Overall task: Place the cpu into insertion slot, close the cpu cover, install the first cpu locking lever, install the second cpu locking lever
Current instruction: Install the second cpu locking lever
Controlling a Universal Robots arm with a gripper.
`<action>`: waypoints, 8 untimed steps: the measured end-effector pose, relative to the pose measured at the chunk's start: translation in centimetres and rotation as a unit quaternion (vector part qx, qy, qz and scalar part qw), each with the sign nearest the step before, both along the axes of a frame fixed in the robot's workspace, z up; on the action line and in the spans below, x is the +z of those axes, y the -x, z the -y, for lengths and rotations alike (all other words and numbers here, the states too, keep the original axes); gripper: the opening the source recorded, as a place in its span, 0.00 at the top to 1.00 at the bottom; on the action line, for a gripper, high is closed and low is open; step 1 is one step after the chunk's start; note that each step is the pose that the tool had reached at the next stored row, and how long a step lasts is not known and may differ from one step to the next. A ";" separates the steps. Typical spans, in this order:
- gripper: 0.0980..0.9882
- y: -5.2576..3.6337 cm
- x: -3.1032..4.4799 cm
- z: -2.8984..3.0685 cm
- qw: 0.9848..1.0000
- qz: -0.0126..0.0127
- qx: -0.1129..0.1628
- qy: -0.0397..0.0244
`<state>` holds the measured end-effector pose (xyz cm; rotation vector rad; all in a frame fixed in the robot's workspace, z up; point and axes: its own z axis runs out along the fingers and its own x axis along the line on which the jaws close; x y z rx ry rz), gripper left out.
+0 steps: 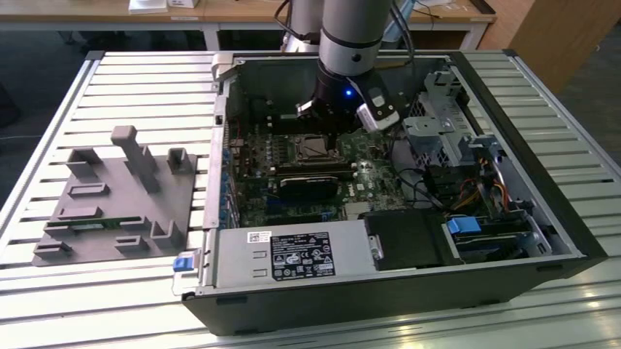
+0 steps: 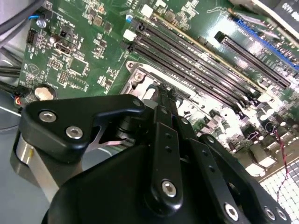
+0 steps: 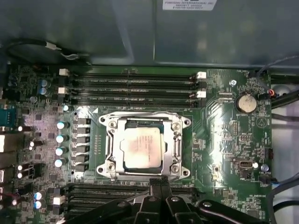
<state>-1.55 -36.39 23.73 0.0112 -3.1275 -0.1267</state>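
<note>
Cpu (image 3: 141,149) lay flat and square in the insertion slot (image 3: 111,140), cpu cover (image 3: 177,135) framing it, claw (image 3: 161,183) fingers together just beside the slot's rim

The cpu (image 3: 142,148), silver-grey and square, lies flat in the insertion slot (image 3: 176,142); the cpu cover (image 3: 112,125) frames it.

A dull silver-grey metal cpu (image 3: 142,148) with a brushed, faintly smudged top sits inside the shiny metal cpu cover (image 3: 143,144). Around it the circuit board (image 3: 224,140) is glossy green, crossed by matt black plastic memory slots (image 3: 135,86). The gripper (image 3: 158,183) is smooth black plastic or coated metal with bright steel screws. Outside, the computer case (image 1: 543,182) is dark matt metal on a table (image 1: 126,94) of pale ribbed metal slats, beside a matt grey plastic fixture (image 1: 116,196).
</note>
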 end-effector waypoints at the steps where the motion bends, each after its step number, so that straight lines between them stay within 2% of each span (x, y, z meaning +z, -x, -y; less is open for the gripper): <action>1: 0.99 0.14 -0.01 0.05 1.000 0.000 0.000 0.000; 4: 0.99 0.73 -0.03 0.16 1.000 0.000 0.000 0.000; 8: 0.99 1.16 -0.04 0.61 1.000 0.000 0.000 0.000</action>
